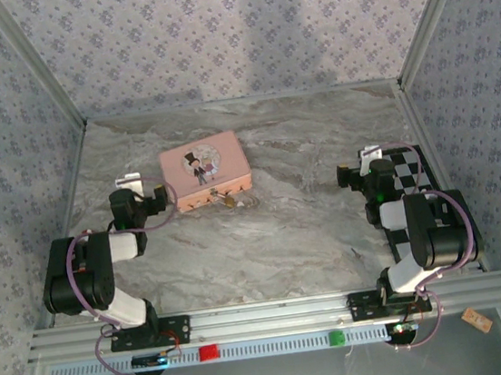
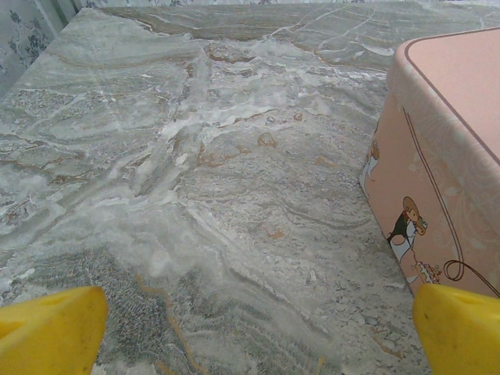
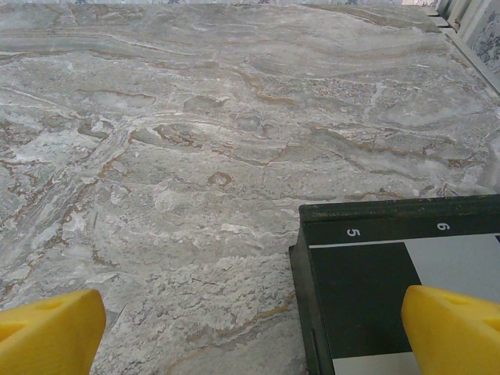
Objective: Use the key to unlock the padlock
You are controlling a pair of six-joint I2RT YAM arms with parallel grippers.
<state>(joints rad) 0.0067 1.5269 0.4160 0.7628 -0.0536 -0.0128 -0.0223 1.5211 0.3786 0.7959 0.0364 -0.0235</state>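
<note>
The tiny brass padlock (image 1: 226, 200) hangs from the latch of the pink tin (image 1: 204, 167), near the middle of its front side. The key is too small to tell apart from the padlock in the top view. My left gripper (image 1: 143, 194) is left of the tin and open, roughly a hand's width from the padlock. In the left wrist view its yellow fingertips (image 2: 51, 332) stand wide over bare marble, with the pink tin (image 2: 437, 156) close on the right. My right gripper (image 1: 358, 171) is open at the far right, its fingertips (image 3: 457, 332) spread wide with nothing between them.
A black-and-white checkerboard plate (image 1: 411, 179) lies under the right arm; its dark corner (image 3: 351, 266) sits between the right fingers. Patterned walls close in the table on three sides. A red tab (image 1: 208, 352) and a green tab (image 1: 336, 336) sit on the front rail.
</note>
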